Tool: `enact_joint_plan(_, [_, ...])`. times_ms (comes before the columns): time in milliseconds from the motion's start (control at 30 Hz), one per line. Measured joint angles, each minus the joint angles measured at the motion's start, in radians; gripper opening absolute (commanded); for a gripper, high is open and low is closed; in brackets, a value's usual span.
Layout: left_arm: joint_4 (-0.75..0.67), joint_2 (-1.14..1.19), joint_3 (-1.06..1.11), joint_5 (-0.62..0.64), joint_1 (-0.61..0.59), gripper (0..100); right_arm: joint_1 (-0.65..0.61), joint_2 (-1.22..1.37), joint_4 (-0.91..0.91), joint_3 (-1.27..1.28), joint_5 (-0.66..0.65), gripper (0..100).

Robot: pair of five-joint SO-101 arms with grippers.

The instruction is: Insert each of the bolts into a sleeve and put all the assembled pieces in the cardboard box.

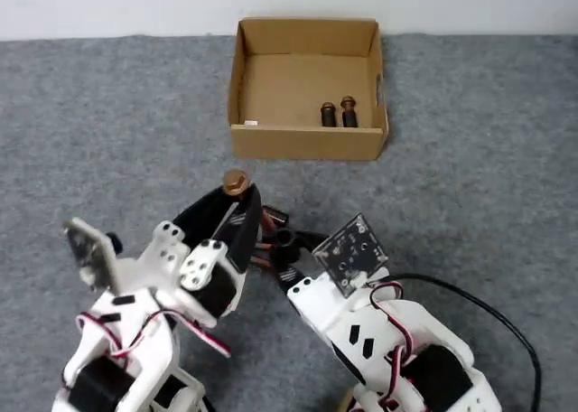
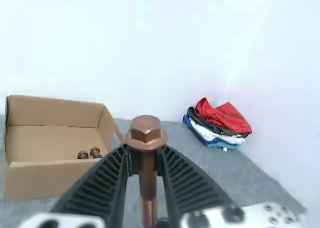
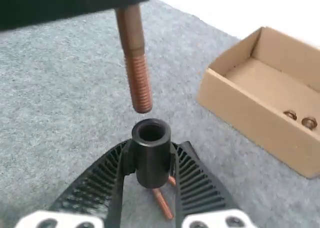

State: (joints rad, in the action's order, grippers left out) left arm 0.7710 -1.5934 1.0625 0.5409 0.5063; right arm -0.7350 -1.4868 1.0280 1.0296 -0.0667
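Observation:
My left gripper (image 2: 145, 157) is shut on a copper bolt (image 2: 145, 138), head up and threaded end down. In the high view this bolt (image 1: 237, 182) sits at the left gripper's (image 1: 237, 198) tip, in front of the cardboard box (image 1: 307, 144). My right gripper (image 3: 150, 158) is shut on a black sleeve (image 3: 150, 150), held upright with its bore open. The bolt's threaded tip (image 3: 138, 83) hangs just above the bore, slightly off to one side and not touching. Two assembled pieces (image 1: 338, 114) lie inside the box. In the high view the right gripper (image 1: 285, 246) holds the sleeve (image 1: 286, 240).
Another copper bolt (image 3: 163, 204) lies on the grey carpet under the sleeve. The box (image 3: 240, 108) stands beyond both grippers, near a white wall. A pile of folded clothes (image 2: 218, 124) lies far off by the wall. A black cable (image 1: 506, 326) loops beside the right arm.

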Motion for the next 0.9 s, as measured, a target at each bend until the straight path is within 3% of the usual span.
enact_joint_plan(433, [0.000, 0.005, 0.006, 0.083, 0.035, 0, -0.037, 0.000, -0.002, 0.000, -0.066, 0.8])
enact_joint_plan(900, [0.072, 0.018, 0.002, 0.038, 0.052, 0, -0.035, 0.003, 0.000, 0.005, -0.089, 0.8])
